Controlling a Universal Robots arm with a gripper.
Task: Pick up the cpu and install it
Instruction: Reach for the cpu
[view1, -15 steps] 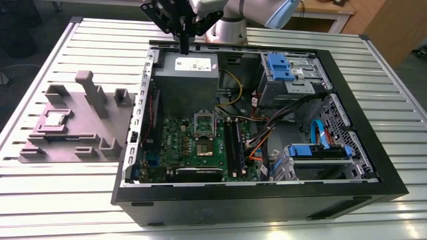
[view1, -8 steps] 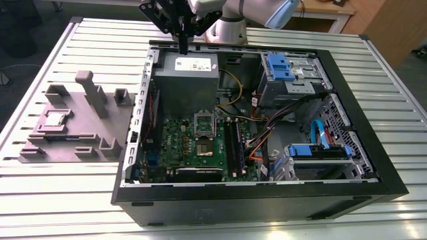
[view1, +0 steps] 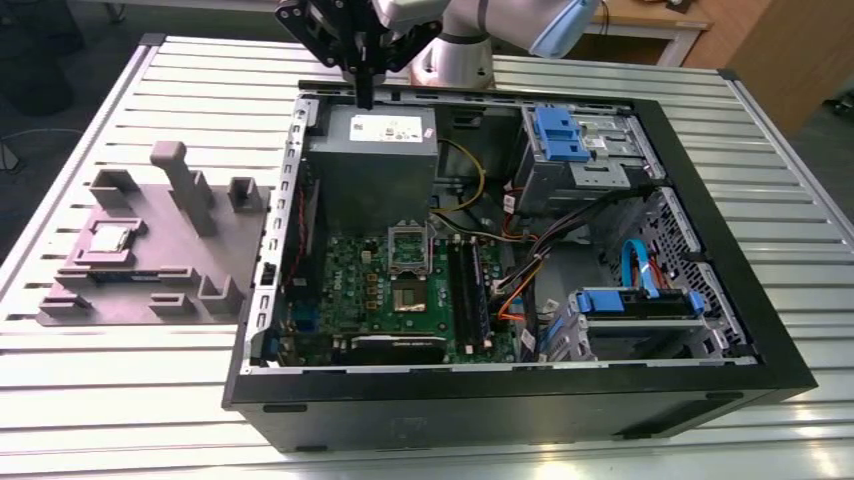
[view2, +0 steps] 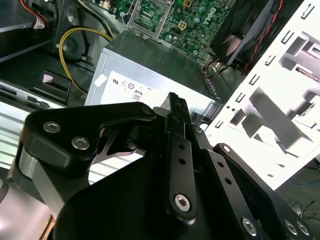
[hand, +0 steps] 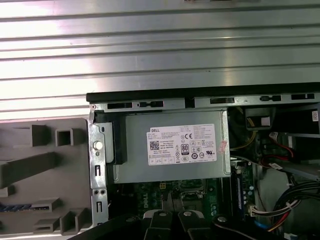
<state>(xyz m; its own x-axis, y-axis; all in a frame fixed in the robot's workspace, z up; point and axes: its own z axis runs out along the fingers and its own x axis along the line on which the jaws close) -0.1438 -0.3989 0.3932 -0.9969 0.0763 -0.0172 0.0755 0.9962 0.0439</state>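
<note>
Slatted aluminium bench (view1: 80, 400) lies closest along its near edge in the exterior view, and all items are carried on it. A black tower computer case (view1: 534, 400) is laid on its side across the bench's middle and the exterior view's right, with the side panel off. This is judged to turn the interior upward for access from above. A grey moulded parts fixture (view1: 227, 250) is set just beside the case, toward the bench edge at the exterior view's left. Inside the case, a large grey metal box with a white label (view1: 374, 165) is mounted at the far end. A green motherboard (view1: 354, 280) lies toward the bench's near edge. A dark square socket with a metal frame (view1: 411, 293) is noted at the board's middle, apparently unfilled.

The cpu (view1: 110, 238), a small flat square chip with a pale silver-grey top, is seated in a recess of the fixture, well apart from the socket. It is judged to be kept there so that its position is fixed for pickup. It lies flat, metal face up, edges squared to the fixture. As it is square, no long axis is made out.

The black gripper (view1: 363, 98) is poised above the case's far wall, near the bench's far edge, pointing down. Its fingers are seen together, with nothing between them.
</note>
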